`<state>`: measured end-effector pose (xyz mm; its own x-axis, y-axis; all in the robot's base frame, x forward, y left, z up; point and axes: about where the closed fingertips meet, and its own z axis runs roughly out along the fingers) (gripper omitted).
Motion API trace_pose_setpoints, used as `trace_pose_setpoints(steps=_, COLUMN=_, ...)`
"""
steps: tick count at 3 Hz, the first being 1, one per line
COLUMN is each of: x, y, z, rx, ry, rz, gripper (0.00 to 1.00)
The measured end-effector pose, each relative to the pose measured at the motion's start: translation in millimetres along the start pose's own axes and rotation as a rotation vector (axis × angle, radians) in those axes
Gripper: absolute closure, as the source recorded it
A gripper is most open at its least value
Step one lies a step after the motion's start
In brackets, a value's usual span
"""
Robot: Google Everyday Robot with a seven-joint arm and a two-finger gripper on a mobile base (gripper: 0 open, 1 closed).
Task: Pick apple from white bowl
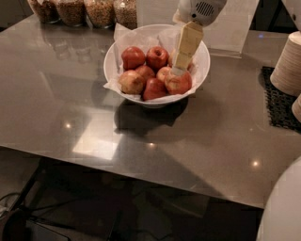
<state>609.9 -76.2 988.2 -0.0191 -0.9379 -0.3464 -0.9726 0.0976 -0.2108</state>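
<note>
One camera looked down across the table (188,141), fairly close, at the white bowl (108,61), the gripper (178,70) reaching into it.

shows the last stretch at the top edge, right of centre: a white wrist housing (201,9) with a small vent grille on its face, cut off above by the edge of the view. hangs the gripper (179,69) from the underside of that housing, cream-coloured, long and blocky, narrowing in stepped segments toward the tip. slants it down and slightly leftward in the view, tilted rather than plumb. holds its tip low inside the right half of the white bowl (110,61); touching anything there or just short, cannot tell.
</note>
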Motion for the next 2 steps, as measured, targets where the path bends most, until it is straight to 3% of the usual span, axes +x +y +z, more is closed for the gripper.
trace_pose_setpoints(steps=2, x=0.2, y=0.0, z=0.6, rx=-0.001, ry=0.0, rz=0.0, gripper=0.42)
